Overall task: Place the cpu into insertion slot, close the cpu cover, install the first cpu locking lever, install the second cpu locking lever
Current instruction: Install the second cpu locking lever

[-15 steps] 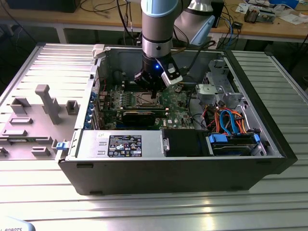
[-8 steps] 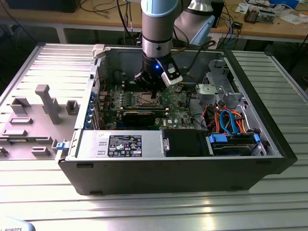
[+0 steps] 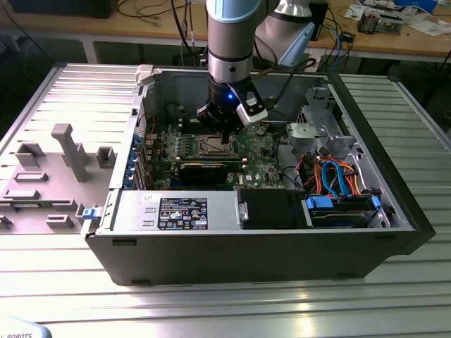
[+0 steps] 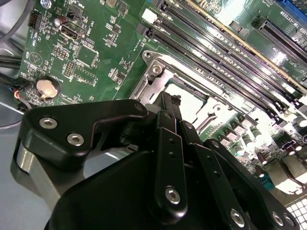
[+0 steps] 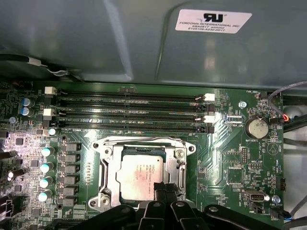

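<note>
Open computer case (image 3: 394, 232) on ribbed metal table (image 3: 211, 303). Green motherboard (image 5: 225, 167) inside; four long black memory slots (image 5: 129, 112) run side by side, coin battery (image 5: 256, 128) near their end. Orange and blue cables (image 3: 335, 176) above blue-tabbed drive bay (image 3: 342, 208). Grey fixture blocks (image 3: 67, 151) at exterior view's left. Wooden bench (image 3: 394, 39) behind.

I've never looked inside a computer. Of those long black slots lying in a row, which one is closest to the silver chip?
The memory slot bordering the cpu cover's rim is closest to the cpu; the other three lie farther off, toward the case wall.
</note>
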Robot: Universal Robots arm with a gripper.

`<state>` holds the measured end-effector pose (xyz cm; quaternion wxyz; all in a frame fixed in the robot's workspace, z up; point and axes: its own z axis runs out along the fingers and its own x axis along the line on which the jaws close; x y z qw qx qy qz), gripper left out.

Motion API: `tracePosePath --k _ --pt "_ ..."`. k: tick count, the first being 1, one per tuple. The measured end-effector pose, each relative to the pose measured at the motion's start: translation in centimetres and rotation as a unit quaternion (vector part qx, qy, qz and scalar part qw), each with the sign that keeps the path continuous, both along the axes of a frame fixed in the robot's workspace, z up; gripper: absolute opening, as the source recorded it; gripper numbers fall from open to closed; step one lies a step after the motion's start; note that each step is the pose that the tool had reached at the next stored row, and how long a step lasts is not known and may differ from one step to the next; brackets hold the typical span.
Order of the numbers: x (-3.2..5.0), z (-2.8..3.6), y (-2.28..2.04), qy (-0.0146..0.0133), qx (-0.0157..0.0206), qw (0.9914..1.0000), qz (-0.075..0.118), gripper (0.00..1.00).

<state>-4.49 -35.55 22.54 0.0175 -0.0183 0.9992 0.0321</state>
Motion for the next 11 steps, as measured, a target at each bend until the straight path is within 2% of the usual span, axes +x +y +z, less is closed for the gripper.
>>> tracePosePath --k 3,5,8,9,10,11 --pt "0.00 -0.01 -0.17 -0.0001 0.0001 1.00000 0.000 0.11" --pt "0.00 0.21 -0.17 0.0000 0.0001 1.00000 0.000 0.11" --pt "0.00 0.81 -0.18 0.0000 0.0001 1.00000 0.000 0.11" --pt "0.01 1.69 -0.22 -0.0001 0.0002 1.00000 0.000 0.11" --pt "0.00 1.66 -1.26 0.0002 0.0001 1.00000 0.000 0.11" --pt "0.00 1.63 -1.68 0.0002 0.0001 1.00000 0.000 0.11"
